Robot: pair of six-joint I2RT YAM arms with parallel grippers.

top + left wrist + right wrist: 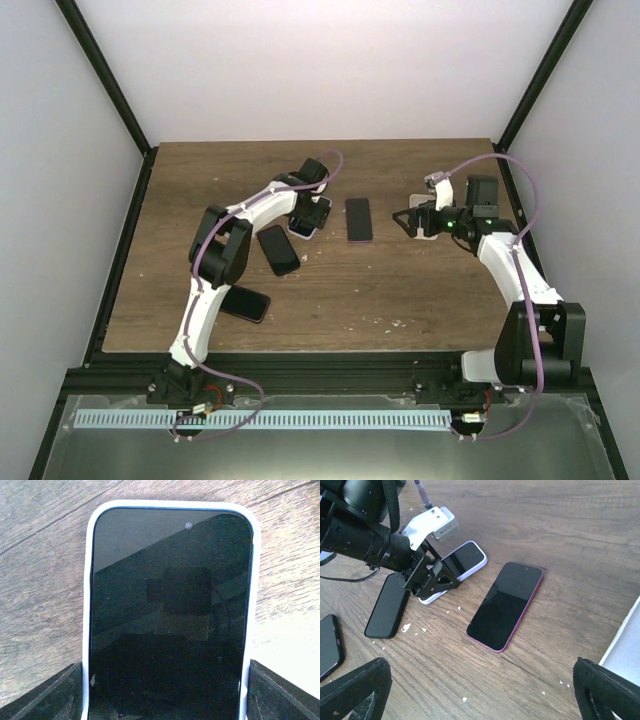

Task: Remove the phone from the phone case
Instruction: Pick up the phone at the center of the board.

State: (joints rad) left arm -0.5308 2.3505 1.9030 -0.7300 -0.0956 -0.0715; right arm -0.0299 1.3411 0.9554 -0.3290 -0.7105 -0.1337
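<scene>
- The phone [170,605] lies face up inside its white phone case [88,580], flat on the wooden surface [400,290], towards the far middle.
- The left pincer [164,680] is set astride the near end of the case, one finger against each long edge. Whether any squeeze is applied cannot be told.
- Risk: if only the case rim is pinched, phone and case would probably be lifted as one, since a sideways squeeze clamps the rim tighter onto the phone.
- Risk: with nothing bracing it, the case could be slid across the wood or twisted out of line by an uneven closing of the fingers.
- Risk: a dark phone [279,249] lies just beside the left pincer on its left, and a purple-edged phone [359,219] lies near on the right; either could be knocked by a sweep or drag.
- The left arm is stretched far across the surface, with the elbow bent out to the left and the wrist tipped low over the case.
- The right pincer [480,695] is spread wide and empty, held above the surface, to the right of the purple-edged phone and well apart from the case, so no counter-hold is offered. Its arm is folded at the elbow, with the wrist turned left.
</scene>
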